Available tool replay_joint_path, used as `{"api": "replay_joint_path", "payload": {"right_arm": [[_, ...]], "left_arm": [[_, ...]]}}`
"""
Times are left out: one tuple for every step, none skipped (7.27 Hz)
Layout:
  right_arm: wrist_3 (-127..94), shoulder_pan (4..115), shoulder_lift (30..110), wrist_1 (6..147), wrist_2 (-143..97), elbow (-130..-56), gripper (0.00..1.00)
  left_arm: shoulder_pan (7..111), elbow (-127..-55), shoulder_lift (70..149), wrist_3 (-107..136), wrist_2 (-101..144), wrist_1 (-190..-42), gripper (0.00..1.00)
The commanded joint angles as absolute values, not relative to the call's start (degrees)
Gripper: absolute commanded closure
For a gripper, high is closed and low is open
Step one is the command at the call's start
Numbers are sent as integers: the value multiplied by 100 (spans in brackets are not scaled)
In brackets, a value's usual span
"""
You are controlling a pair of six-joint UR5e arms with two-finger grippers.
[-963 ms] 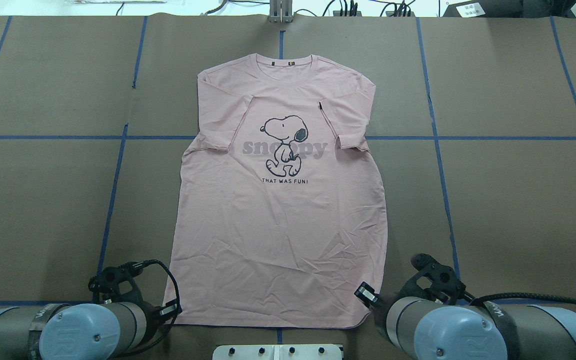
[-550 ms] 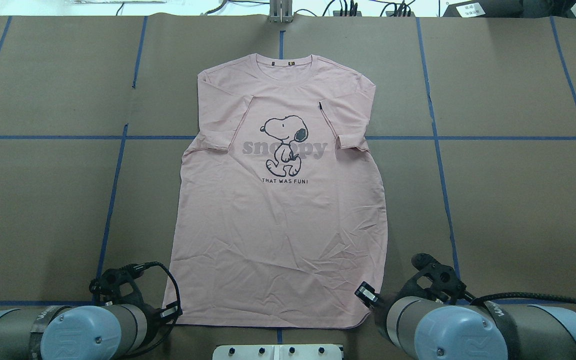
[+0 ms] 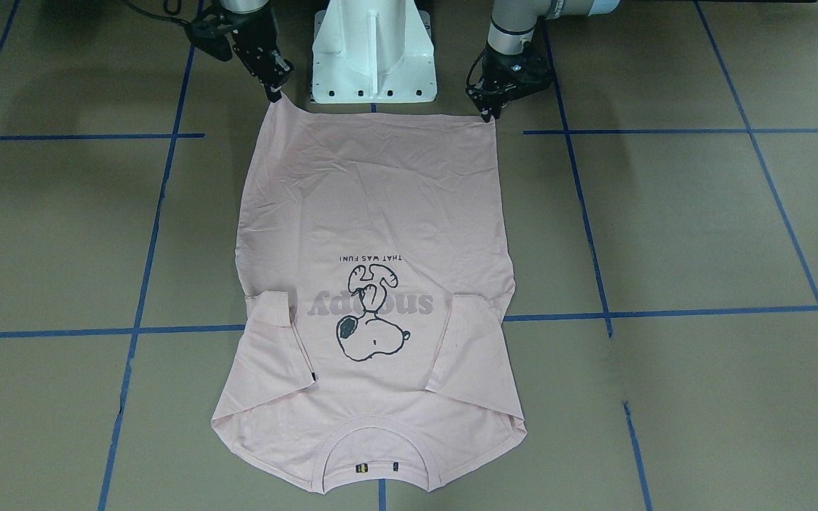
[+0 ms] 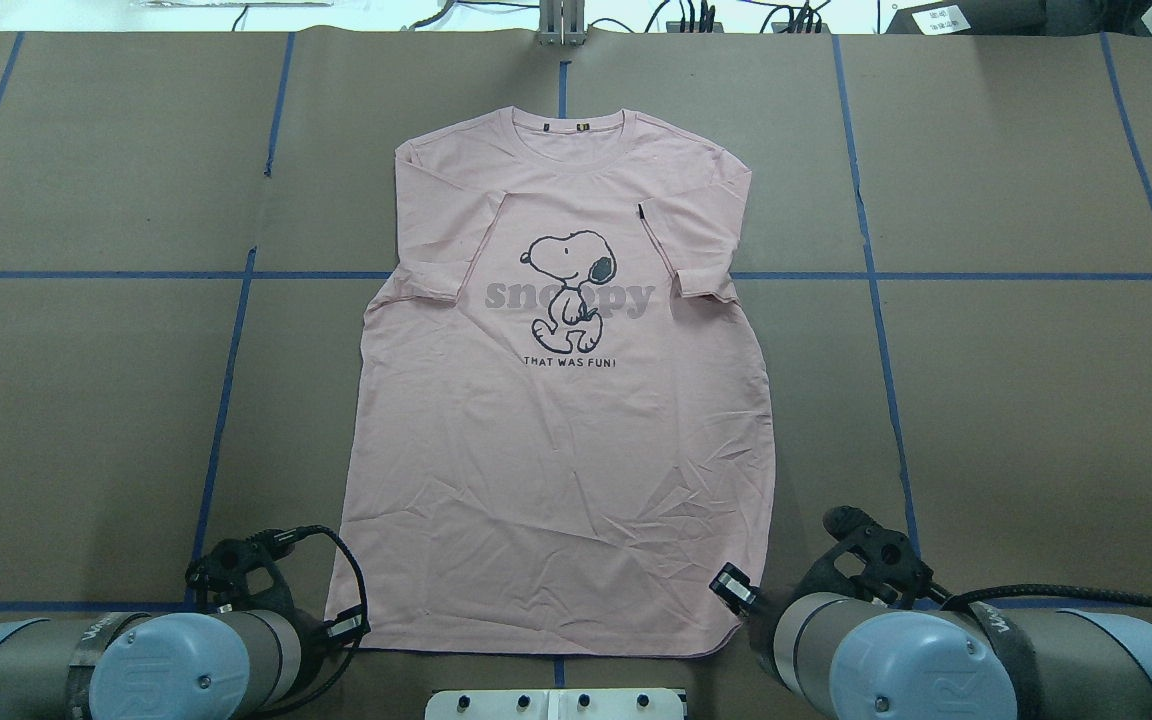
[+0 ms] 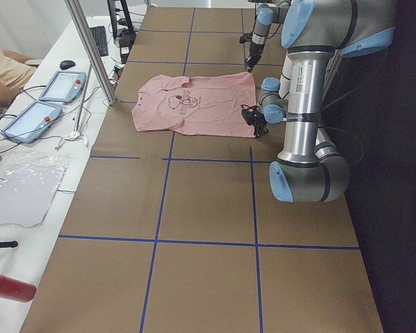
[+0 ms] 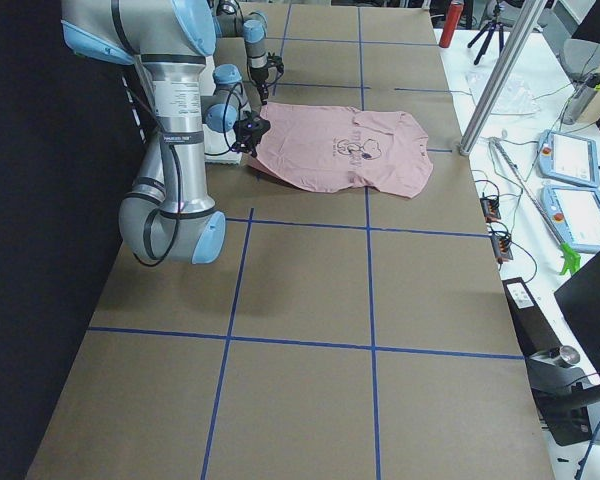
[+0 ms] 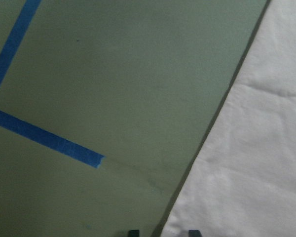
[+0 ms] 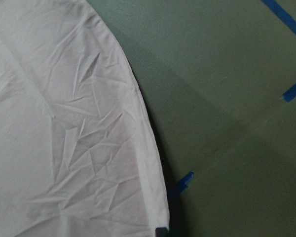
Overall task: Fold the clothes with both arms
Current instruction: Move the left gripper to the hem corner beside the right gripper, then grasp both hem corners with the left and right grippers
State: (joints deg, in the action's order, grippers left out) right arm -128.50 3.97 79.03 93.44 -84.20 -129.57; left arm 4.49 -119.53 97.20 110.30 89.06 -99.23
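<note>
1 pale pink T-shirt (image 4: 556, 450) with a black-outlined cartoon dog and grey lettering lies spread out, print up, on the brown table (image 4: 86, 400), both sleeves folded inward, neck away from the robot. 2 arms, the left arm (image 4: 166, 665) and right arm (image 4: 916, 660), reach its 2 hem corners. The left fingers (image 7: 133, 233) are spread, with the shirt's edge between them. The right fingers (image 8: 160, 231) pinch the other corner, held above the table.

The table (image 4: 86, 400) is viewed from above, front and both ends — the T-shirt (image 4: 556, 450) hem is shared by both close wrist views.
</note>
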Motion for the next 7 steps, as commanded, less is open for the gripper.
{"api": "replay_joint_path", "payload": {"right_arm": [[-12850, 404, 7901, 9351, -8420, -12964, 100], [-12850, 404, 7910, 9352, -8420, -13016, 100], [-12850, 413, 7919, 9369, -8420, -13121, 100], [-12850, 422, 7962, 9395, -8420, -13331, 100], [-12850, 491, 7972, 9404, -8420, -13464, 100], [-12606, 797, 7919, 9404, -8429, -13465, 100], [-11977, 1070, 7875, 9387, -8446, -13343, 100]], "left_arm": [[448, -12101, 9756, 11030, 8912, -9923, 100], [474, -12346, 9773, 11030, 8903, -9905, 100], [475, -12653, 9773, 11030, 8903, -9609, 100], [475, -13074, 9791, 11030, 8912, -9102, 100], [501, -13296, 9791, 10978, 8912, -8966, 100], [614, -13246, 9808, 10960, 8895, -8965, 100], [1111, -13149, 10052, 10769, 8877, -8982, 100]]}}
